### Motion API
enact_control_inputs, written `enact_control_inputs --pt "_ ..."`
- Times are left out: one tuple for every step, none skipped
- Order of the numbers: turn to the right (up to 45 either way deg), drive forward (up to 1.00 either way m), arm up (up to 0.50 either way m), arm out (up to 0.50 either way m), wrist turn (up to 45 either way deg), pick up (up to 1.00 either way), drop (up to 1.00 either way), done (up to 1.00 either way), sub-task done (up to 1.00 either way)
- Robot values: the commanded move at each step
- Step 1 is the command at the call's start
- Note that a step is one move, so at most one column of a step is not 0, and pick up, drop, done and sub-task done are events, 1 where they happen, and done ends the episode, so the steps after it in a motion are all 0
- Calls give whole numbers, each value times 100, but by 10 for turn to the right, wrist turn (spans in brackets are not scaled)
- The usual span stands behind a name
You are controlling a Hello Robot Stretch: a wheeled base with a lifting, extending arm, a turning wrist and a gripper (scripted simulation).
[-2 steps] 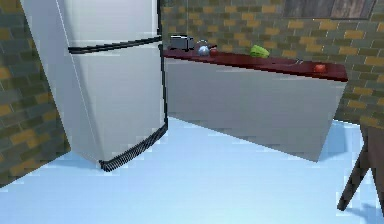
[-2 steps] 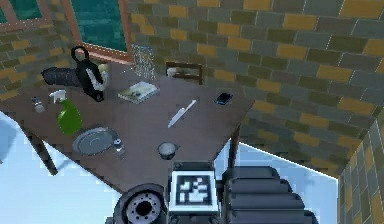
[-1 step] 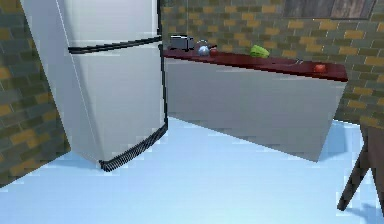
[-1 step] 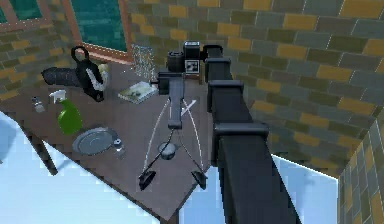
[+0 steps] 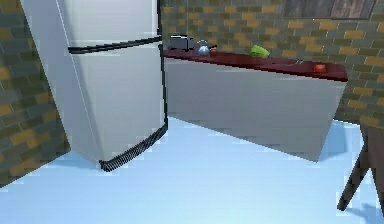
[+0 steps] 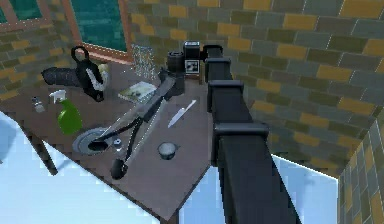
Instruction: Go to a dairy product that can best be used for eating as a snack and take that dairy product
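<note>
Beyond arm (image 6: pixel 240 150), could not tell gripper's (image 6: pixel 85 72) finger state. Judged wedge (image 5: pixel 259 50) on counter (image 5: pixel 225 61) light, firm; best taken across flat faces.

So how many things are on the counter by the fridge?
6, from the forward view's left: toaster by the fridge, kettle beside it, small red thing by the kettle, green thing mid-counter, thin metallic utensil right of it, small red thing farthest right. Others may be hidden.

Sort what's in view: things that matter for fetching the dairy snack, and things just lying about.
For the job: yellow-green wedge on the counter, likely the dairy snack; fridge, which might hold dairy.
Lying about: toaster, kettle, thin metallic utensil and small red items on that counter; green spray bottle, knife and small bowl on the table.
</note>
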Motion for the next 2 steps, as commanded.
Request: enact_control_inputs --pt "0 0 0 0 450 0 0 0 0" --pt "0 0 0 0 450 0 0 0 0"
